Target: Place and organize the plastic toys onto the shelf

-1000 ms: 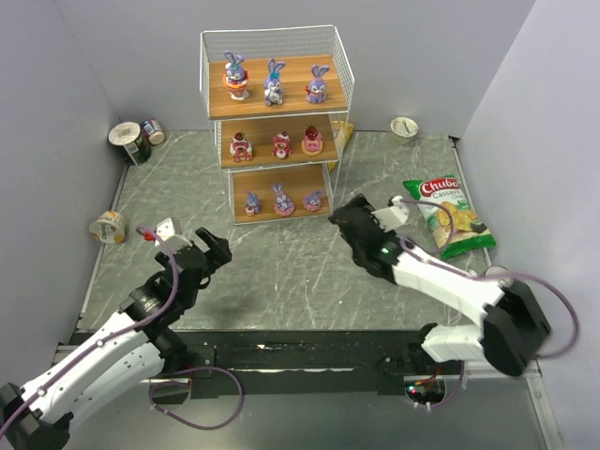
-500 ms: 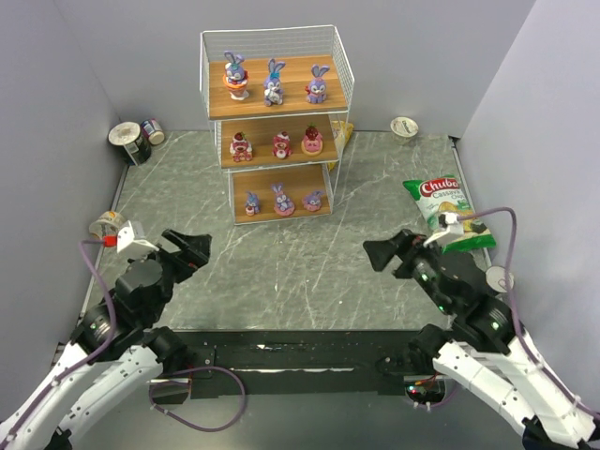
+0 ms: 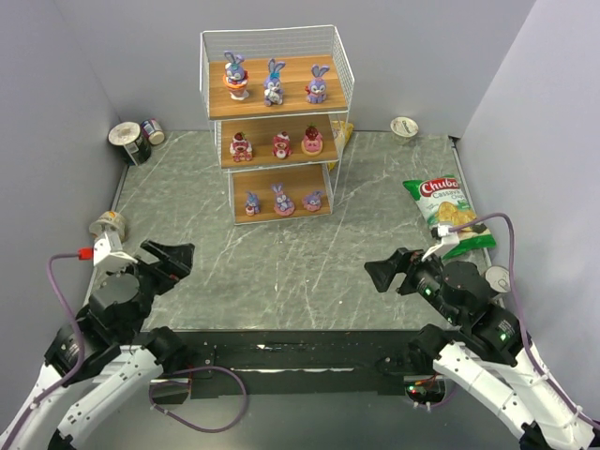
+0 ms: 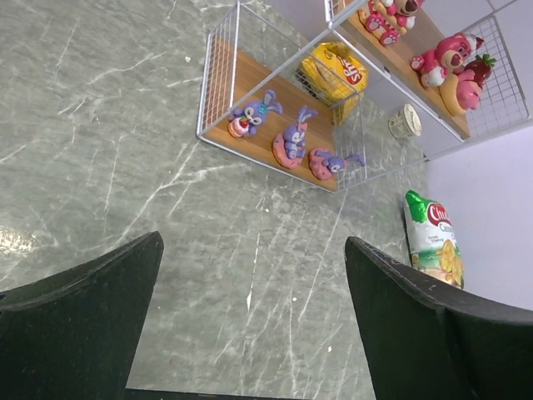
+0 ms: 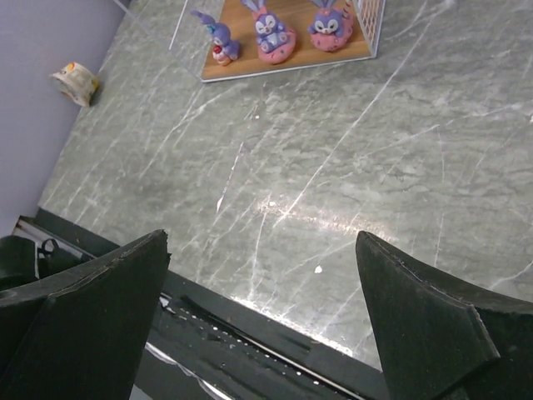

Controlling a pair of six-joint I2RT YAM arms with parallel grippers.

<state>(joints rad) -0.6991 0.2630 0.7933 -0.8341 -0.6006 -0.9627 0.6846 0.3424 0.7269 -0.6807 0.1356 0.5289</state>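
The white wire shelf [image 3: 217, 98] with wooden boards stands at the back centre. Three purple-blue bunnies [image 3: 274, 82] stand on its top board, three pink-red round figures [image 3: 281, 144] on the middle board, three small purple toys [image 3: 280, 199] on the bottom board. The bottom toys also show in the left wrist view [image 4: 291, 142] and the right wrist view [image 5: 271, 29]. My left gripper [image 3: 173, 257] is open and empty near the front left. My right gripper [image 3: 386, 270] is open and empty near the front right. Both are far from the shelf.
A green-red chip bag [image 3: 447, 213] lies at the right. Cans [image 3: 131, 139] stand at the back left, a cup [image 3: 108, 225] lies at the left edge, another cup [image 3: 404, 126] at the back right. A yellow bag [image 4: 337, 71] sits behind the shelf.
Both arms have pulled back from the middle of the table toward the near edge. Both grippers stayed open and empty. The toys on the shelf have not moved.
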